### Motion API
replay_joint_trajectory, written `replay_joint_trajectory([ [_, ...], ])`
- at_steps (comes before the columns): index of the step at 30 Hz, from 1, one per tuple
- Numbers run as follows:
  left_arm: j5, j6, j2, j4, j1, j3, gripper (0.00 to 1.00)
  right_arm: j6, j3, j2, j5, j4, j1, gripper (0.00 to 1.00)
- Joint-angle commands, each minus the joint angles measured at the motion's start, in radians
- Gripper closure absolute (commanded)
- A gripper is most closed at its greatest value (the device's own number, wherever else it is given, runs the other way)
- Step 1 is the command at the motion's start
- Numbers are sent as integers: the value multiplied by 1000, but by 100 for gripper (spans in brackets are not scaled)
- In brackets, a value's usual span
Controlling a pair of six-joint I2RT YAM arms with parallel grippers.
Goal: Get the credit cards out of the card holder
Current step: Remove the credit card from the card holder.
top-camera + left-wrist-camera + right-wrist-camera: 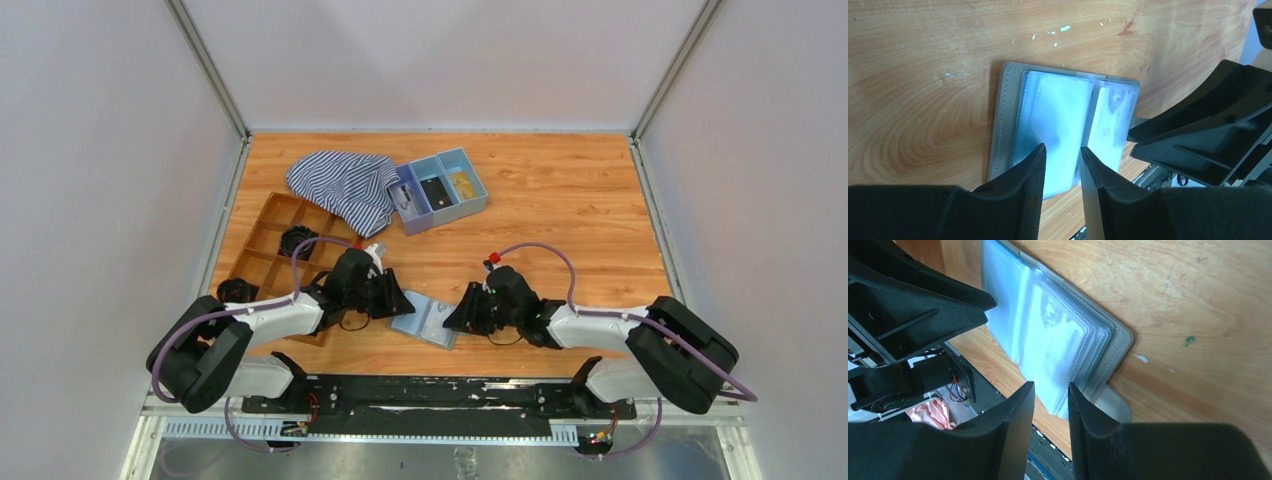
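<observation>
Card holder (427, 321) open flat between our arms | left gripper (1063, 149): fingers slightly apart over its clear sleeves | right gripper (1051, 385): narrow gap at the sleeve edges, we cannot tell if pinching | pale card (1110, 112) inside a sleeve | wooden table (560, 200) beneath | blue tray (470, 205), striped cloth (340, 185) well behind

You cannot read the blurred credit cards (1053, 335) in the sleeves of the card holder (998, 125), nor tell whether the left gripper (1063, 155) or right gripper (1050, 390) pinches anything, and what fills the blue tray (452, 213) is too small to name.
</observation>
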Motion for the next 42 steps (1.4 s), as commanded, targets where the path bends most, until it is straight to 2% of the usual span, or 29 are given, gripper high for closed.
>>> replay_joint_trajectory([
  [1,20,28,2,1,6,-9,64,3,6,24,-29,64,9,65],
  [11,21,18,-27,1,5,-27,64,-3,66,19,-73,86,11,65],
  [19,22,-8,-110,-10,9,-22,64,-22,136,107,-108,120,25,66],
  [23,-14,7,-202,-133,19,22,64,-35,175,141,-114,123,40,66],
  [28,-172,102,-286,-451,22,160,64,-71,244,207,-128,123,49,65],
  [32,-282,178,-301,-647,23,275,64,-89,331,293,-187,129,49,59],
  [37,-305,218,-344,-695,23,305,63,-91,383,288,-223,111,48,57],
  [42,-205,229,-338,-634,23,285,63,-107,277,164,-163,30,9,57],
])
